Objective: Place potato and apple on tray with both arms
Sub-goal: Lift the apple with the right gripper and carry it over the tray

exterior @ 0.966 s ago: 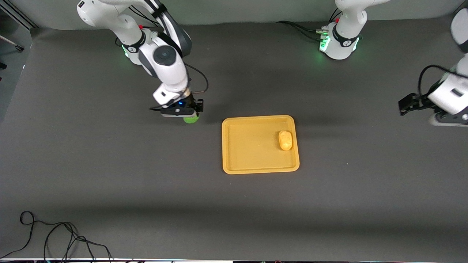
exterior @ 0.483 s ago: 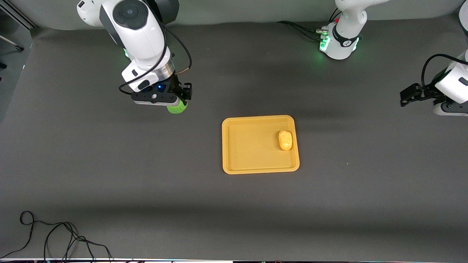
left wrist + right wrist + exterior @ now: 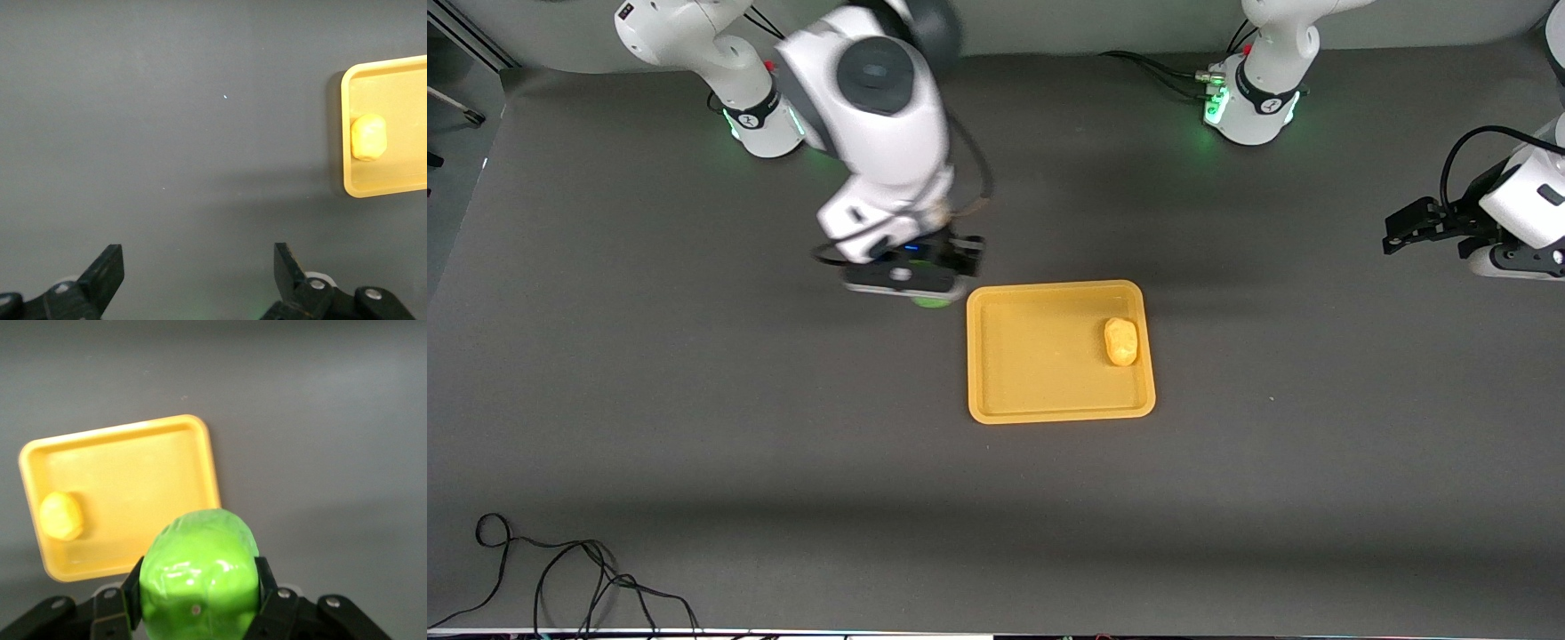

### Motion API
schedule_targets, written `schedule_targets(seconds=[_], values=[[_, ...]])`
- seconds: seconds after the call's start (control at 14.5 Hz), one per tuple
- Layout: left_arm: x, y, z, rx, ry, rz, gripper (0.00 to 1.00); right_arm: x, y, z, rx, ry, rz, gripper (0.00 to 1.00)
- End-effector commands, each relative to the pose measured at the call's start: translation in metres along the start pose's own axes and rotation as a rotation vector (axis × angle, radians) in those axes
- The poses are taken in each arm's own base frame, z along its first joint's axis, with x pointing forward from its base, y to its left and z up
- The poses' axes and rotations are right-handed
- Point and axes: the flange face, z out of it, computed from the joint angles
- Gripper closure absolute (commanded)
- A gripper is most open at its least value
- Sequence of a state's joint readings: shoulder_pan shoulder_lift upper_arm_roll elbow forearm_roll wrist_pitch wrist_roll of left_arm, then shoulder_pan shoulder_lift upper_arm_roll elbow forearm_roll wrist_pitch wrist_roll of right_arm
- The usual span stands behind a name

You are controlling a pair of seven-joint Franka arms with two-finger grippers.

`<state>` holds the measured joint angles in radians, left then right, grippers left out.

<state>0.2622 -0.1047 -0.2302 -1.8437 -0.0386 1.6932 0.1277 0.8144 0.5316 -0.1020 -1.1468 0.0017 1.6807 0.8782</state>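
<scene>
Now the right gripper (image 3: 925, 289) is clamped on the green apple (image 3: 199, 577), in the air just beside the tray (image 3: 1049, 413) at the right arm's end. The potato (image 3: 1121, 341) lies in the tray. The left gripper (image 3: 197, 277) waits, fingers apart.

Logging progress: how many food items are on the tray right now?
1. The potato lies in the tray, toward the left arm's end. The apple is held in the right gripper, above the table.
</scene>
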Motion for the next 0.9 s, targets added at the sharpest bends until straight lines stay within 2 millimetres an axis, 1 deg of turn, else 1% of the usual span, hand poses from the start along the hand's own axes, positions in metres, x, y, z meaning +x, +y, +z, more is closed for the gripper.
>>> schedule_targets(seconds=[0.0, 0.07, 0.21, 0.28, 0.34, 0.55, 0.62, 0.69, 0.76, 0.83], values=[[0.005, -0.006, -0.012, 0.02, 0.003, 0.05, 0.0, -0.016, -0.058, 0.025, 0.021, 0.002, 0.061, 0.57], [0.007, -0.009, -0.01, 0.019, 0.008, 0.045, 0.0, -0.029, -0.079, 0.039, 0.052, 0.015, 0.055, 0.57], [0.013, -0.011, -0.003, 0.015, 0.002, 0.029, 0.0, -0.046, -0.112, 0.096, 0.057, 0.029, 0.039, 0.57], [0.012, -0.01, 0.001, 0.013, -0.014, 0.029, 0.0, -0.051, -0.122, 0.124, 0.05, 0.035, 0.035, 0.57], [0.011, -0.009, 0.001, 0.012, -0.022, 0.028, 0.0, -0.05, -0.127, 0.152, 0.046, 0.036, 0.037, 0.57], [0.013, -0.006, -0.005, 0.002, -0.004, 0.015, 0.0, -0.041, -0.131, 0.209, 0.042, 0.068, 0.032, 0.57], [0.013, -0.004, -0.006, 0.003, -0.003, 0.005, 0.0, -0.036, -0.13, 0.225, 0.046, 0.078, 0.035, 0.57], [0.013, -0.007, -0.006, 0.001, -0.005, -0.003, 0.0, -0.034, -0.13, 0.239, 0.056, 0.084, 0.036, 0.57], [0.015, -0.003, -0.006, 0.001, 0.001, 0.004, 0.0, -0.032, -0.13, 0.252, 0.06, 0.09, 0.035, 0.57], [0.019, 0.006, -0.006, -0.003, 0.0, 0.018, 0.0, -0.031, -0.13, 0.263, 0.061, 0.096, 0.036, 0.57]])
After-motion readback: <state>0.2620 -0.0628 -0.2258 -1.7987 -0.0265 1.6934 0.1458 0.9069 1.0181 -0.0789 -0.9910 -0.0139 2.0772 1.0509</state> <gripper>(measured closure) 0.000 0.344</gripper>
